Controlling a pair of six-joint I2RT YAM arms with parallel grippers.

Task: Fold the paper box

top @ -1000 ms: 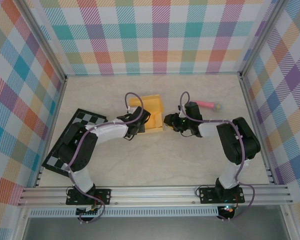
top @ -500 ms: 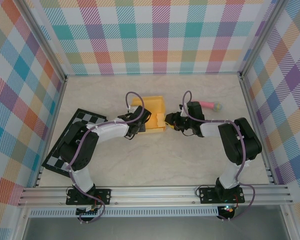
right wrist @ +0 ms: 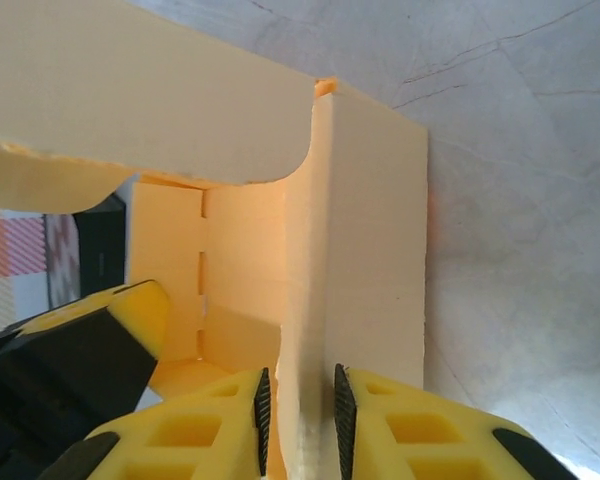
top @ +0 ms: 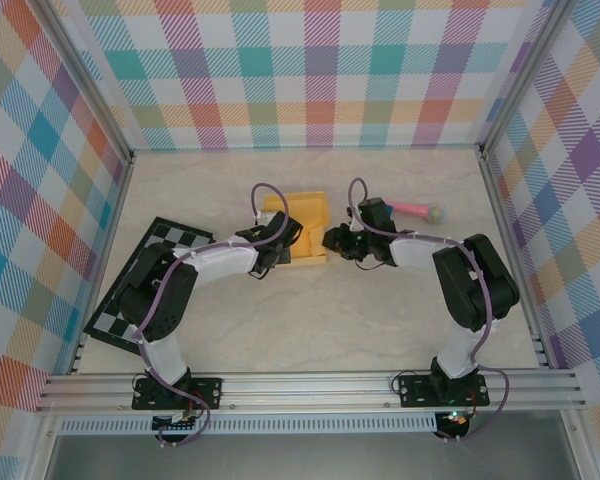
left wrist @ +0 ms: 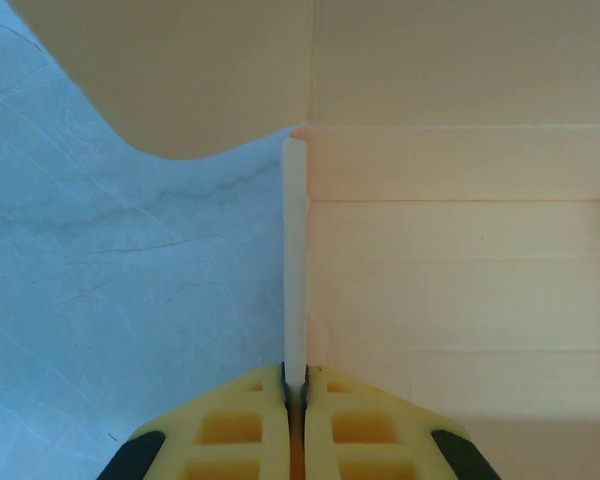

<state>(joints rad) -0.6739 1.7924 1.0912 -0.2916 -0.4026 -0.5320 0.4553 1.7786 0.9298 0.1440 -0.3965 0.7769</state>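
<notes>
The yellow-orange paper box (top: 305, 213) stands half-formed at mid-table, walls raised and a flap sticking up at the back. My left gripper (top: 287, 244) is at its near-left corner, shut on the thin upright edge of a side wall (left wrist: 295, 385); the box floor (left wrist: 460, 260) lies to the right of that wall. My right gripper (top: 331, 240) is at the box's right side. In the right wrist view its jaws (right wrist: 300, 400) straddle the doubled right wall (right wrist: 370, 230), pads close against both faces. A curved flap (right wrist: 150, 120) hangs over the inside.
A pink stick with a blue end (top: 416, 210) lies just behind the right arm. A black-and-white checkered board (top: 140, 285) lies on the left under the left arm. Frame rails and plaid walls bound the table. The left gripper's finger (right wrist: 80, 355) sits inside the box.
My right gripper has slid left onto the box's right wall and its jaws have narrowed around it. The left gripper has kept its hold and place.
</notes>
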